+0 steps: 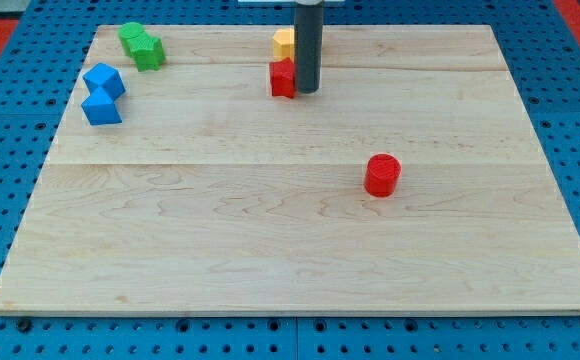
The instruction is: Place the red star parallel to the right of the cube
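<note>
A red star-like block (283, 78) lies near the view's top centre, partly hidden by my rod. My tip (307, 90) rests at its right side, touching or nearly touching it. A yellow block (283, 42) sits just above the red one, also partly hidden by the rod. A blue cube (101, 107) sits at the view's left, with another blue block (104, 79) touching it from below.
Two green blocks (141, 45) sit together at the view's top left. A red cylinder (381, 175) stands right of centre. The wooden board (290, 250) lies on a blue pegboard surface.
</note>
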Controlling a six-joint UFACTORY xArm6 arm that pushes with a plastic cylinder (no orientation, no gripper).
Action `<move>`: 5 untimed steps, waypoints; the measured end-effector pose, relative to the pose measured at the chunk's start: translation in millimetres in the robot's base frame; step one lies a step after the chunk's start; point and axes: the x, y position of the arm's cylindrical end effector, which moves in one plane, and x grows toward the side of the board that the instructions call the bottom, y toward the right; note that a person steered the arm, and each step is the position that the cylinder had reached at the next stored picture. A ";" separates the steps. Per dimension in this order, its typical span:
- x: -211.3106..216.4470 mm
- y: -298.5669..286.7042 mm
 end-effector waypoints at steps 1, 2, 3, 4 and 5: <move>-23.7 -7.6; 5.8 -42.1; 30.5 -19.8; 33.2 88.4; 102.2 135.6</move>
